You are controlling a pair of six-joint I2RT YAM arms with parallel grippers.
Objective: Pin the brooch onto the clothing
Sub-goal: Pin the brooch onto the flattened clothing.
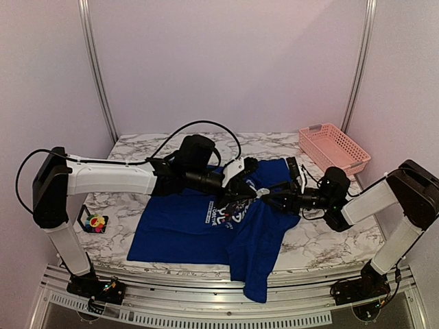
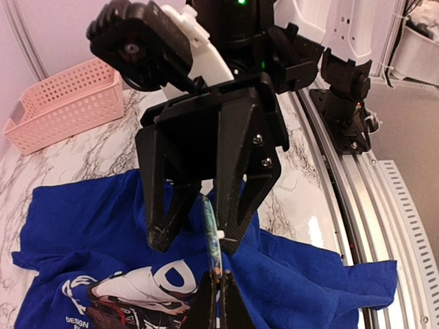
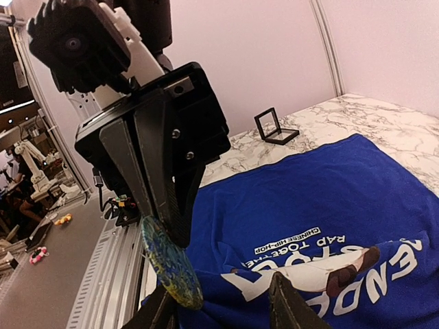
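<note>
Left gripper (image 2: 218, 301) pinches thin round disc (image 3: 171, 271) edge-up over shirt (image 1: 185, 226) print, likely for handover; right gripper (image 3: 221, 307) spread, flanking it. Brooch (image 1: 97, 221) rests by black holder (image 1: 84, 218), well apart from shirt.

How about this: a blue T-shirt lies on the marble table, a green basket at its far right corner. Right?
The basket is pink, not green; the top external view shows it. The blue T-shirt does lie on the marble table, basket at the far right corner.
</note>
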